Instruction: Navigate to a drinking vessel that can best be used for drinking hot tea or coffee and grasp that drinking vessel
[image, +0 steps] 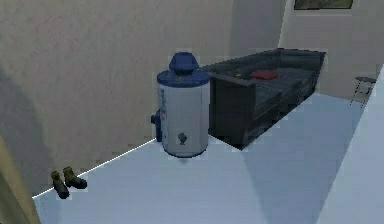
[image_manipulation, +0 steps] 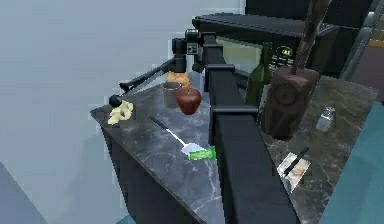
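Carries one arm (image_manipulation: 235, 140) built as a long square bar, dark charcoal to near black, with flat faces and hard edges; catches a dull grey sheen along the upper face and reads darker down the side. Steps in section along the length, like sleeves nested one inside another. Ends in a hand (image_manipulation: 138, 80) with a chunky black body, blocky and angular, and two thin dark fingers (image_manipulation: 152, 73), slender as rods; markings too small to make out

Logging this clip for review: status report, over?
Fingers near counter corner, load unclear. Grey cup standing on counter. Red apple close beside cup, bread just behind.
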